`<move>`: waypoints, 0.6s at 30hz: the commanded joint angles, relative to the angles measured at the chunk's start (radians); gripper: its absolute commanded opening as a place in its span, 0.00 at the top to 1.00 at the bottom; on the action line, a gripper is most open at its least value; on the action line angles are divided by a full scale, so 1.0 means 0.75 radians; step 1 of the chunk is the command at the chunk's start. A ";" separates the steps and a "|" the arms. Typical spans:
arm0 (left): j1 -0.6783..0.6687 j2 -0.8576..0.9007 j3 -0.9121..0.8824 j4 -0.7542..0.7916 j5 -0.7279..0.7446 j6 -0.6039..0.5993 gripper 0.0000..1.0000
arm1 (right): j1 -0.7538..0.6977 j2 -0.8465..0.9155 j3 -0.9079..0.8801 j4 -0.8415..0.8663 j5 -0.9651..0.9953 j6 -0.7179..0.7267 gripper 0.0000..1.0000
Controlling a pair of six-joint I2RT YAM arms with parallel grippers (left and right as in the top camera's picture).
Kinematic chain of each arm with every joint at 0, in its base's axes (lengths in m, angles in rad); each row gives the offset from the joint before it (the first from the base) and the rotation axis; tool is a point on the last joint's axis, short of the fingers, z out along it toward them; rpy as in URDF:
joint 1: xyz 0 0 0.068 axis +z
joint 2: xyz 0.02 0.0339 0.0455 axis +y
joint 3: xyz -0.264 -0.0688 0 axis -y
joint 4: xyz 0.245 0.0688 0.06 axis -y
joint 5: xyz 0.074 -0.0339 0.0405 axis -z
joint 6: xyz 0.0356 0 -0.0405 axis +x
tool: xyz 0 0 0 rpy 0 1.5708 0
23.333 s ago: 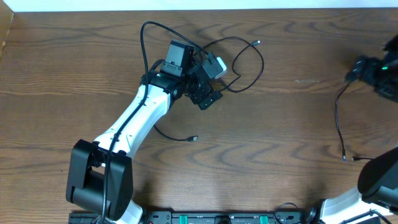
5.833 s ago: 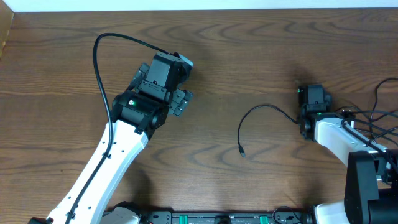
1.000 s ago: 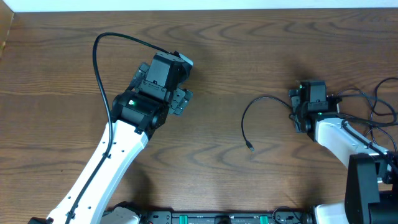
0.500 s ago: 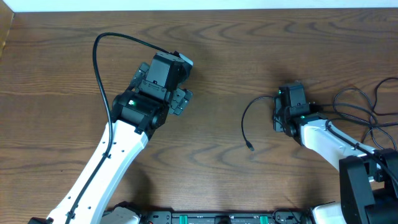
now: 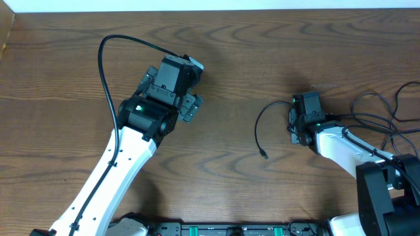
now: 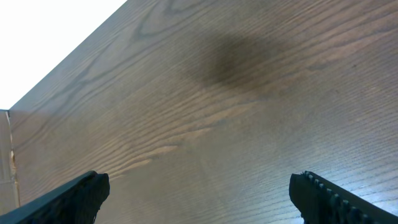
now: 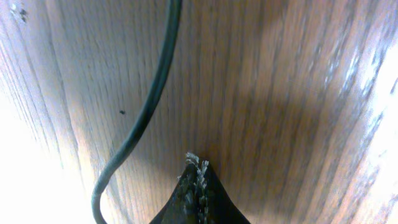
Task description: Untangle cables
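Shifted toward 9 o'clock, the right gripper [image 7: 196, 168] is pressed closed beside the black cable [image 7: 152, 99]. The left gripper [image 6: 199, 196] is held wide and empty.

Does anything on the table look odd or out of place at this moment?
One thing: in the right wrist view the right gripper has its fingertips closed together beside the thin black cable, not around it. The cable itself lies in a loose open curve, with no visible damage.
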 commanded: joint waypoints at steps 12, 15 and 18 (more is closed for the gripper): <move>0.003 -0.003 0.002 -0.008 -0.004 -0.007 0.02 | -0.100 -0.150 -0.034 -0.015 0.159 -0.316 0.80; 0.003 -0.003 0.002 -0.009 -0.004 -0.007 0.02 | -0.097 -0.160 -0.034 -0.006 0.125 -0.315 0.35; 0.003 -0.003 0.002 -0.009 -0.004 -0.007 0.02 | -0.087 -0.157 -0.034 0.026 0.075 -0.315 0.26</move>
